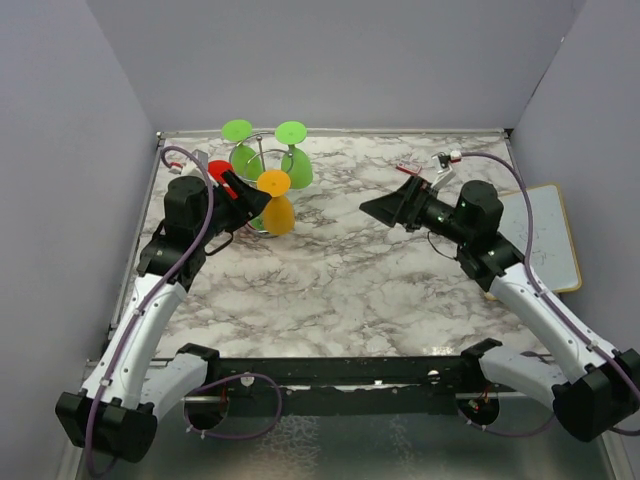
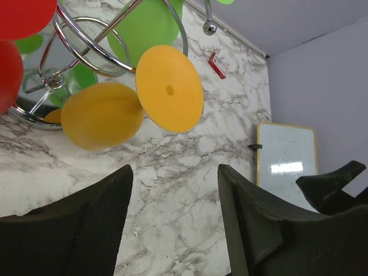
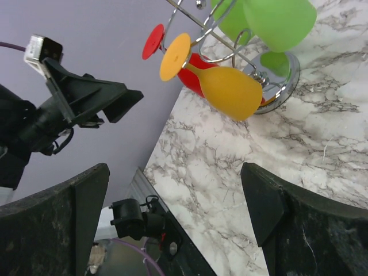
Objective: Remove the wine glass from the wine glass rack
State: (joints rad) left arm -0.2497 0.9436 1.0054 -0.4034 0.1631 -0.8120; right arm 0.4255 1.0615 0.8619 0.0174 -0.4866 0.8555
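Note:
The chrome wine glass rack [image 1: 258, 158] stands at the table's back left, and several plastic wine glasses hang bowl-down from its wire arms. An orange wine glass [image 1: 278, 212] hangs nearest, with two green ones [image 1: 295, 165] behind it and a red one [image 1: 221, 172] to the left. My left gripper [image 1: 256, 200] sits just left of the orange glass, touching nothing. In the left wrist view the orange glass [image 2: 102, 115] is ahead of the left gripper [image 2: 175, 172], whose jaws are open and empty. My right gripper [image 1: 385, 208] hovers open mid-table, and the right wrist view [image 3: 175, 172] shows marble and the table's front edge between its fingers.
A small whiteboard [image 1: 545, 235] lies off the table's right edge. A small red item [image 1: 405, 167] lies near the back wall. Purple walls close in the back and sides. The rack's round base [image 2: 29, 112] rests on the marble top.

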